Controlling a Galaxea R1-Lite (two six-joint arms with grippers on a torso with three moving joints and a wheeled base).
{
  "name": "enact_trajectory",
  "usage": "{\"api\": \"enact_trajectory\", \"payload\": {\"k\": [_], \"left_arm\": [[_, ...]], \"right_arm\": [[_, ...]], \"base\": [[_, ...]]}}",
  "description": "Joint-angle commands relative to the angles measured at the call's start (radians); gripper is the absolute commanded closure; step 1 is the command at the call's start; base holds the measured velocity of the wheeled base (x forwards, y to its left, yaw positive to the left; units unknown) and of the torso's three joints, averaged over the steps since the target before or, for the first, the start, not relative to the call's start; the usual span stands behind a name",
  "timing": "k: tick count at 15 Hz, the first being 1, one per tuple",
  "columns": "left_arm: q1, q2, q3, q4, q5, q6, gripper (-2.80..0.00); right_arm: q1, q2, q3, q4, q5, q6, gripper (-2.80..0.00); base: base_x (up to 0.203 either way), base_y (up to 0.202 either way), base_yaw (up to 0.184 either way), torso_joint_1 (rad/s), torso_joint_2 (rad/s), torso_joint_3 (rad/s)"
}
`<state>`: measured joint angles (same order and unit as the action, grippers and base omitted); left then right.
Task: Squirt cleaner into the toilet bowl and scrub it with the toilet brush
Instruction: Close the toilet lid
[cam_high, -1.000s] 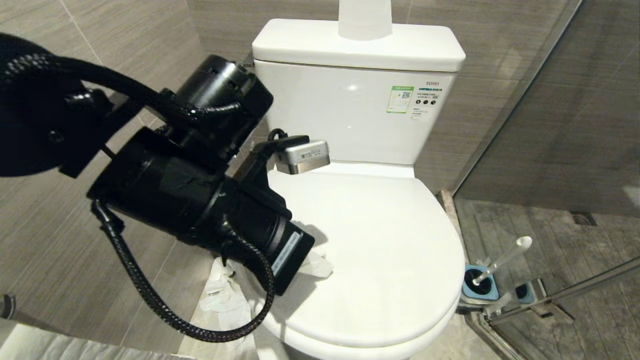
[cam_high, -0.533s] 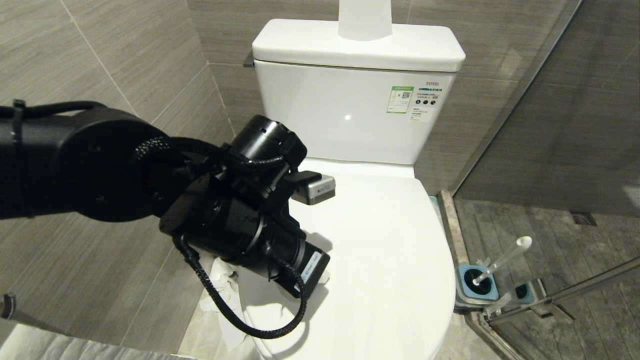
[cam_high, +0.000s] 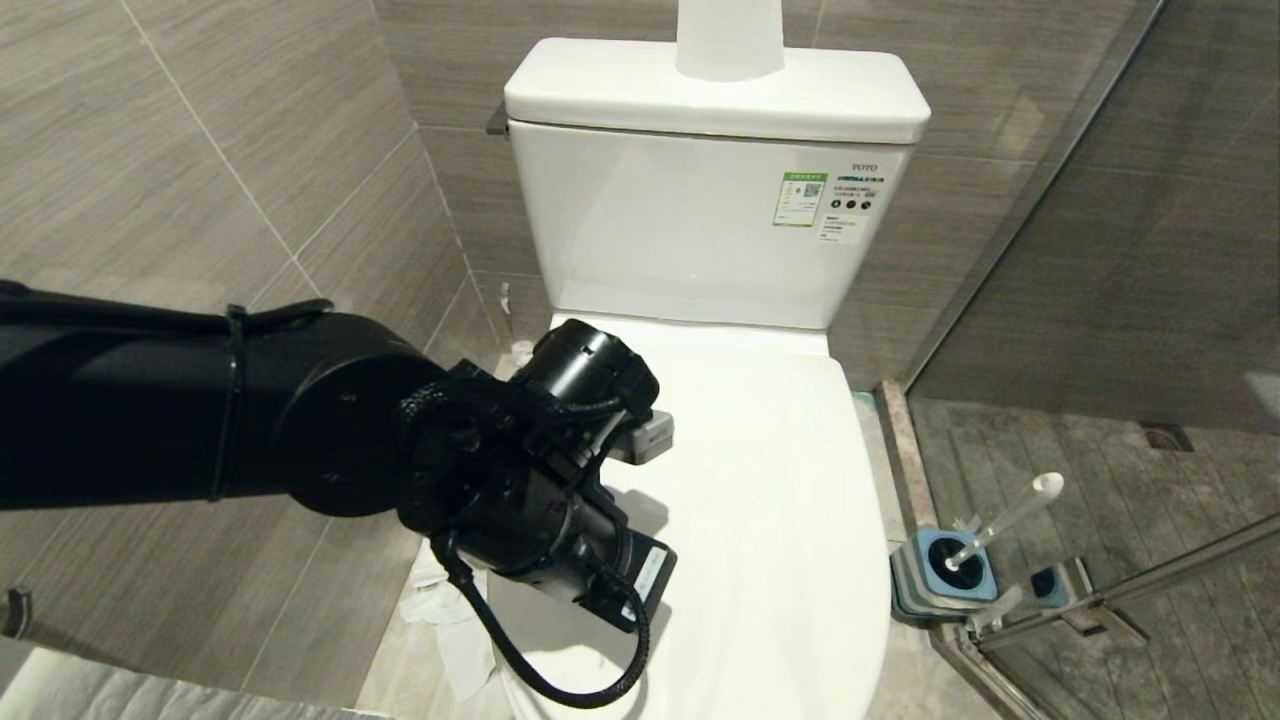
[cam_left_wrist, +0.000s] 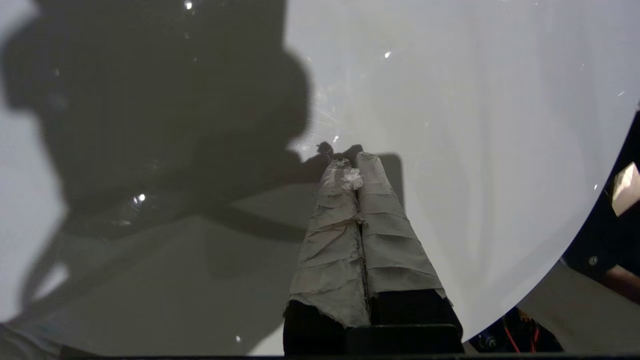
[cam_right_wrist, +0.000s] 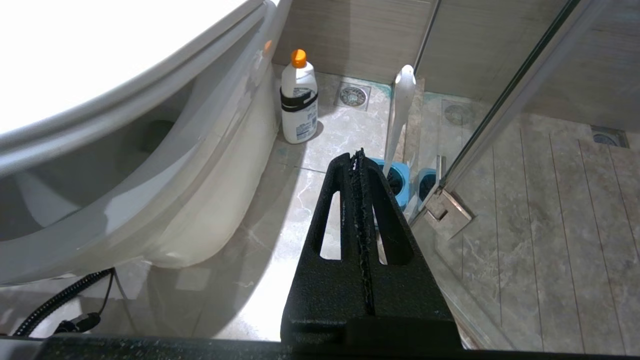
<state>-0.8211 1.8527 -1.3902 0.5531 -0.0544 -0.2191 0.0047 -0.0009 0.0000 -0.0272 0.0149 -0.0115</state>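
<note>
The toilet bowl (cam_high: 740, 560) stands with its glossy white lid down, so the basin is covered and no cleaner shows on the porcelain. The left gripper (cam_left_wrist: 350, 162) has its two cloth-wrapped fingers (cam_left_wrist: 330, 235) pressed together, empty, tips pointing down at the lid's smooth surface near its left edge; whether they touch it cannot be told. The lid's long axis runs from the cistern (cam_high: 715, 190) toward the robot, and its free front edge lies on the near side of the left gripper, so a lifting move would probably have to start there.

The toilet brush (cam_high: 1005, 520) leans in its small square blue holder (cam_high: 945, 580) on the floor just right of the bowl, slim white handle tilted up and away to the right. A white bottle with an orange cap (cam_right_wrist: 298, 97), likely the cleaner, stands on the tiled floor beside the pedestal. Both lie nearer the right gripper (cam_right_wrist: 357, 160), whose black slotted fingers are clenched on nothing, low beside the bowl, pointing toward the holder.

Crumpled white paper (cam_high: 440, 610) lies on the floor left of the bowl.
</note>
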Motion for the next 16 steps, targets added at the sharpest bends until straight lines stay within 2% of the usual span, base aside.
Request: {"api": "enact_trajectory", "payload": {"k": [1, 3, 8, 10, 16], "left_arm": [[-0.007, 0.038, 0.003, -0.002, 0.033, -0.057, 0.00], [-0.012, 0.054, 0.037, -0.046, 0.057, -0.097, 0.00], [-0.031, 0.091, 0.140, -0.173, 0.103, -0.101, 0.00], [-0.042, 0.114, 0.155, -0.217, 0.131, -0.122, 0.00], [-0.055, 0.158, 0.166, -0.246, 0.142, -0.138, 0.00]], "right_arm": [[0.000, -0.001, 0.012, 0.000, 0.000, -0.001, 0.00], [0.000, -0.001, 0.012, 0.000, 0.000, -0.001, 0.00], [0.001, -0.001, 0.012, 0.000, 0.000, -0.001, 0.00], [0.001, -0.001, 0.012, 0.000, 0.000, -0.001, 0.00], [0.001, -0.001, 0.012, 0.000, 0.000, -0.001, 0.00]], "base": [[0.000, 0.000, 0.000, 0.000, 0.00, 0.000], [0.000, 0.000, 0.000, 0.000, 0.00, 0.000], [0.000, 0.000, 0.000, 0.000, 0.00, 0.000], [0.000, 0.000, 0.000, 0.000, 0.00, 0.000], [0.000, 0.000, 0.000, 0.000, 0.00, 0.000]]}}
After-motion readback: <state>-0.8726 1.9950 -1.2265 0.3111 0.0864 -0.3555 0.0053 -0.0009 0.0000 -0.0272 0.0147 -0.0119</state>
